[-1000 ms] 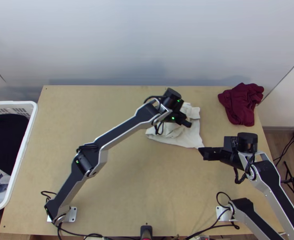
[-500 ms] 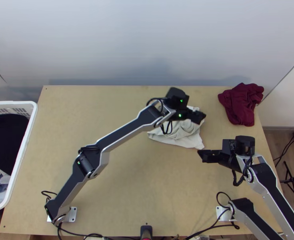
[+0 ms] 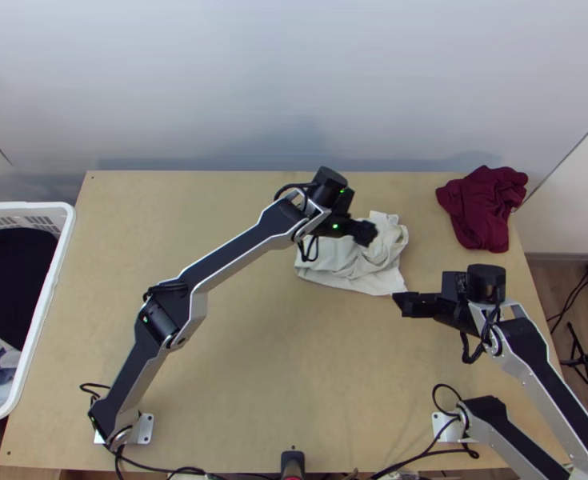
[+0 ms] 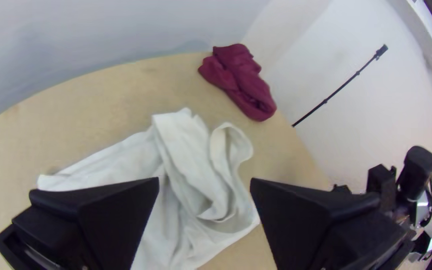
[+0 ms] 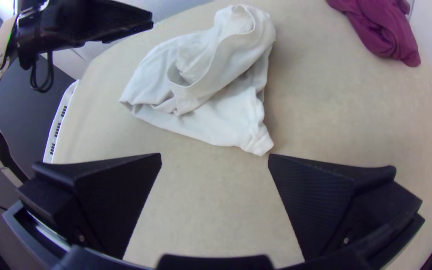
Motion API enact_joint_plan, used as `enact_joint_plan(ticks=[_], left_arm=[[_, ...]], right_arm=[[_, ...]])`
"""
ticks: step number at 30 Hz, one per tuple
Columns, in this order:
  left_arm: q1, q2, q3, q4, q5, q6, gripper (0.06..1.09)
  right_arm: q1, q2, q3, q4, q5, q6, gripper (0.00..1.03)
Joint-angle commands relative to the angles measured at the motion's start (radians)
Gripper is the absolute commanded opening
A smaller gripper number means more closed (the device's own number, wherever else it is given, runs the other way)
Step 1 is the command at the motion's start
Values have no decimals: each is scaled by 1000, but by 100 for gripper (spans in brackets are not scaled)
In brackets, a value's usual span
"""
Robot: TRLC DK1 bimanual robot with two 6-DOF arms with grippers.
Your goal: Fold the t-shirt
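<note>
In the top view the left gripper (image 3: 366,233) is above the upper part of the white t-shirt (image 3: 358,274), which lies bunched near the table's far side. The right gripper (image 3: 399,304) is just off the shirt's near right corner. From the left wrist, the left gripper (image 4: 205,182) stands open over the shirt (image 4: 191,165), with nothing between its fingers. The right wrist view has the right gripper (image 5: 215,157) open too, above bare wood, the shirt (image 5: 226,117) lying beyond its fingertips with a loop of cloth on top.
A dark red cloth (image 3: 486,210) lies bunched at the table's far right corner. A white basket (image 3: 63,240) holding dark and grey clothes stands beyond the left edge. The table (image 3: 294,376) shows bare wood in front of the shirt.
The left gripper moved a little right, then back left, uncovering more of the shirt's upper right part. The right gripper has shifted slightly left.
</note>
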Motion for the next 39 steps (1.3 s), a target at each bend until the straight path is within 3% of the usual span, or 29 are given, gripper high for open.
enact_joint_plan(ticks=[1,3,9,12,20,29,39], left_arm=[[18,42,-18,-93,-73,88,41],[7,63,-10,-93,-78,90,9],[-26,120,36,-84,-128,98,9],[-54,142,39,-73,-161,156,9],[-117,228,63,69,-225,239,9],[-164,201,62,465,-224,122,9],[-244,254,60,539,-135,76,9]], right_arm=[[-1,35,37,13,-4,0,99],[-1,33,34,13,-4,0,99],[-17,23,9,6,-4,-16,99],[-41,12,11,0,-12,-28,99],[-110,-31,3,-59,-41,-65,99],[-121,-89,-60,-83,-44,-89,99],[-145,-92,-75,-89,-49,-106,99]])
